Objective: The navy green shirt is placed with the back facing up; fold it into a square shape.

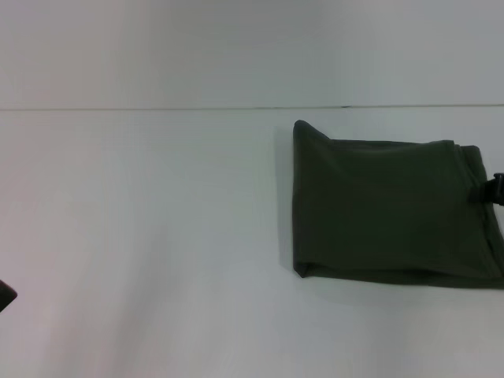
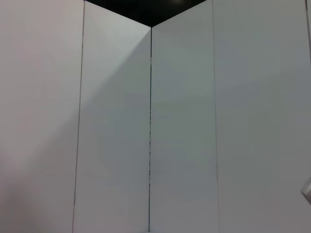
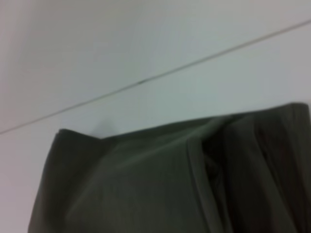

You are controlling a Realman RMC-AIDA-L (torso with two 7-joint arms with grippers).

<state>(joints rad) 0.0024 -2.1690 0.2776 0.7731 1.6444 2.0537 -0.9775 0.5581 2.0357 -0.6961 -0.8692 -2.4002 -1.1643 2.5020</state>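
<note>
1. At the lower left edge of the head view, a small dark tip of the left gripper (image 1: 5, 295) poked into the frame just above the white table (image 1: 157, 252); whether it was released or clenched could not be told.
2. In the left wrist view, only white wall panels (image 2: 116, 145) meeting at a corner seam appeared, with a dark gap at the top of the frame and a small pale sliver at the right edge that could not be identified.
3. Across the upper part of the head view, a thin dark seam ran where the table met the white back wall (image 1: 236, 47).
4. In the right half of the head view, the navy green shirt (image 1: 390, 209) lay flat on the table, folded into a roughly square dark olive block with its plain side up; its left edge stood as a clean fold, its upper left corner poked up slightly, and its right side ran out of the frame.
5. At the right edge of the head view, the right gripper (image 1: 494, 190) showed as a small black part at the shirt's right edge; whether it was grasping the cloth could not be told.
6. In the right wrist view, the shirt (image 3: 146, 189) filled the lower frame, with layered folds and a hem ridge on its right portion, and the table seam behind it.
</note>
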